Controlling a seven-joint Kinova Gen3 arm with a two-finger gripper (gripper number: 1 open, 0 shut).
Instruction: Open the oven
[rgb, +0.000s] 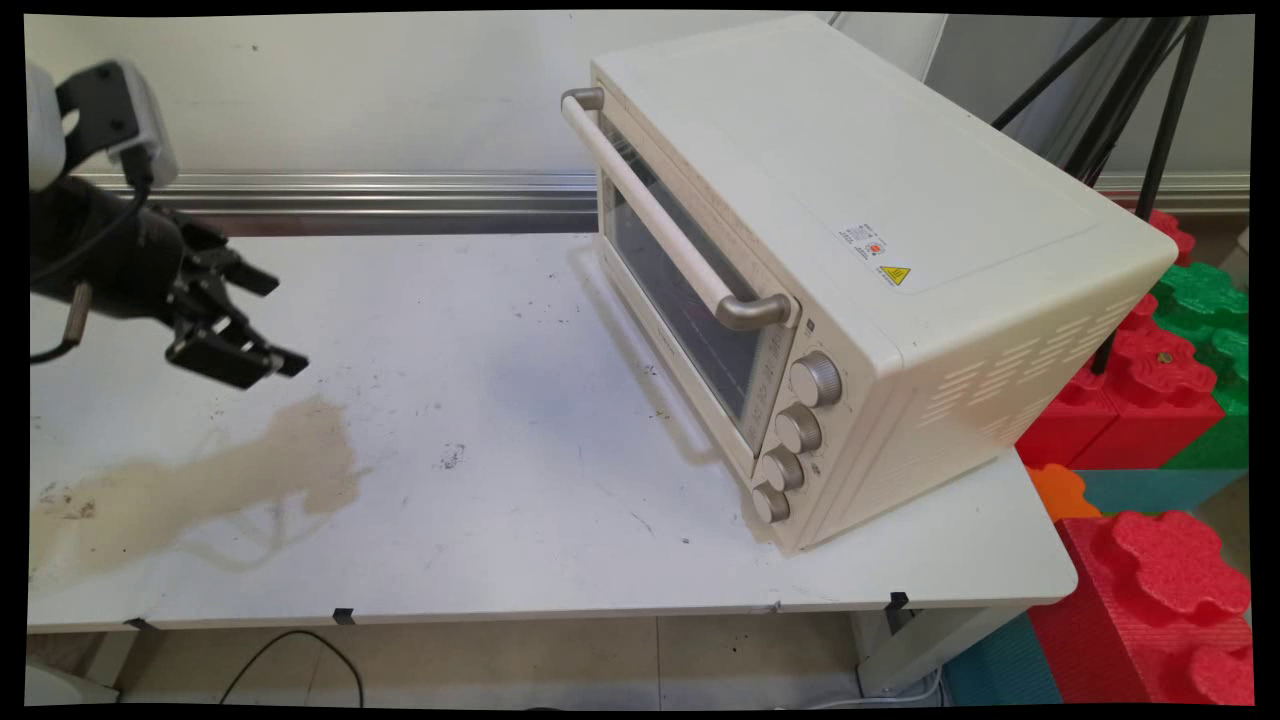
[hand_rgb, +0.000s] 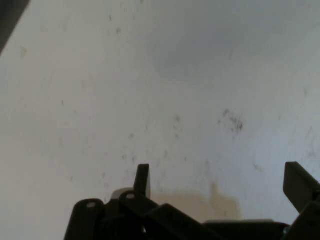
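Gripper (rgb: 268, 325) at left of frame, above table (rgb: 500, 420), fingers spread wide, holding nothing. Just below it, the arm's tan shadow (rgb: 200, 480) at lower left. Oven (rgb: 850, 270) at right, well apart, door closed.

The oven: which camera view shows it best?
The main view. There the oven stands whole on the right side of the table, with its door shut and its handle and four knobs plain. The hand view shows only bare tabletop beyond the open jaws.
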